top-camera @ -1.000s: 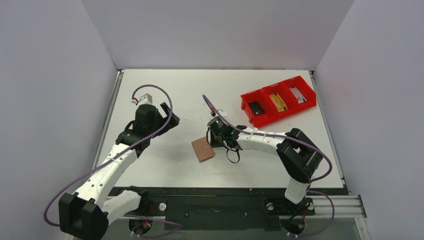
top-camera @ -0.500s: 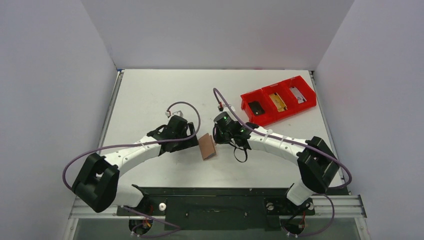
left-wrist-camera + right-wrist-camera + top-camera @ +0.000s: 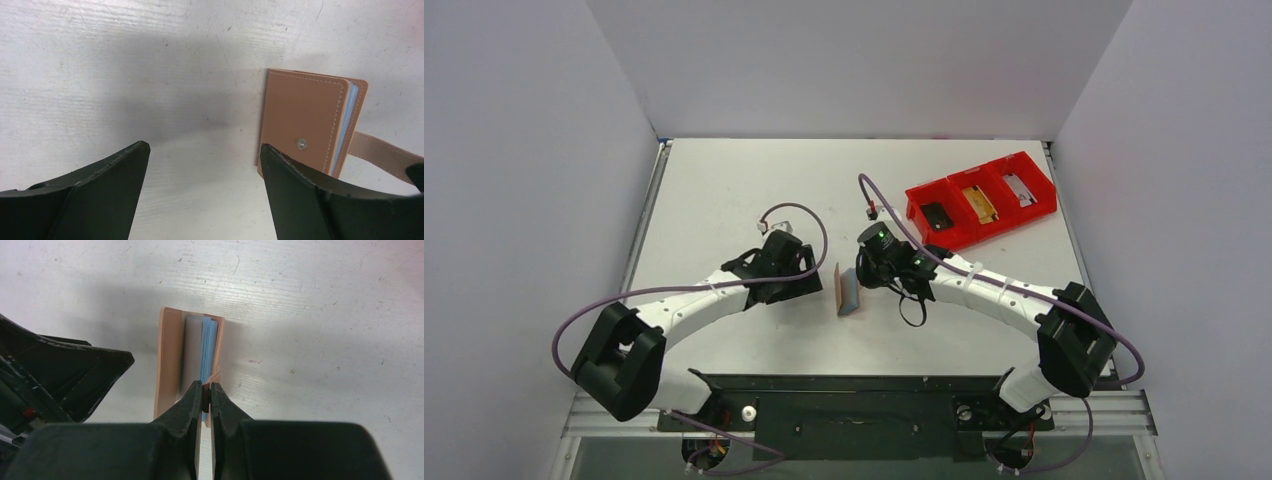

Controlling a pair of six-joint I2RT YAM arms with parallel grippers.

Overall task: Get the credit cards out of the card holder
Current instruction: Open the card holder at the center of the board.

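Near the centre of the top view, the tan-brown leather-like folding card holder (image 3: pixel 848 290) stood on edge on the white table (image 3: pixel 724 190). The right gripper (image 3: pixel 203 390) was pinched on its tab (image 3: pixel 372 150). The left gripper (image 3: pixel 202 150), fingers spread wide, sat just left.

card holder (image 3: pixel 849 291) on table (image 3: pixel 724 190) | left claw (image 3: pixel 204 148) left of it | right claw (image 3: pixel 206 388) right | tray (image 3: pixel 962 236) behind

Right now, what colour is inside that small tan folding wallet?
Pale blue inner leaves, best in right wrist view.
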